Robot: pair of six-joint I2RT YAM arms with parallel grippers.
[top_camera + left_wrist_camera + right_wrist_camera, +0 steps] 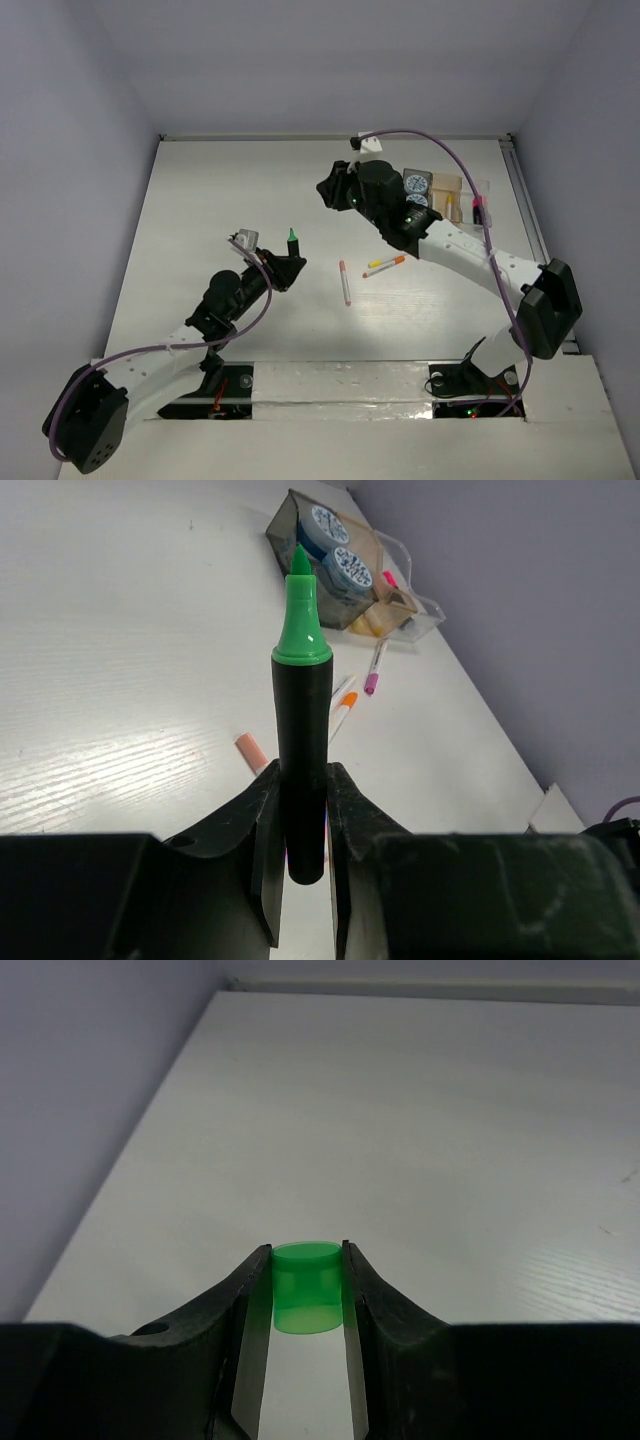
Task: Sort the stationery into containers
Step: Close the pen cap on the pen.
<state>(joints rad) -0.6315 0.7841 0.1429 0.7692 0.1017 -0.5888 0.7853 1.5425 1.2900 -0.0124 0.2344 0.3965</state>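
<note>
My left gripper [284, 266] is shut on a black highlighter [303, 740], which stands upright with its green tip [292, 237] bare. My right gripper [333, 190] is shut on the loose green cap [307, 1287] above the far table, left of the containers [462, 184]. The dark grey tray [290, 520] holds two blue-white rolls [417, 184]. A pink-capped highlighter [478, 208] lies in the right tray. On the table lie a pink-white pen [345, 282], yellow and orange pens [385, 265] and a purple pen [375, 670].
The right arm [470, 260] reaches diagonally over the table's right half and covers part of the trays. A wall edge [330, 137] runs along the far side, and a rail [528, 215] along the right.
</note>
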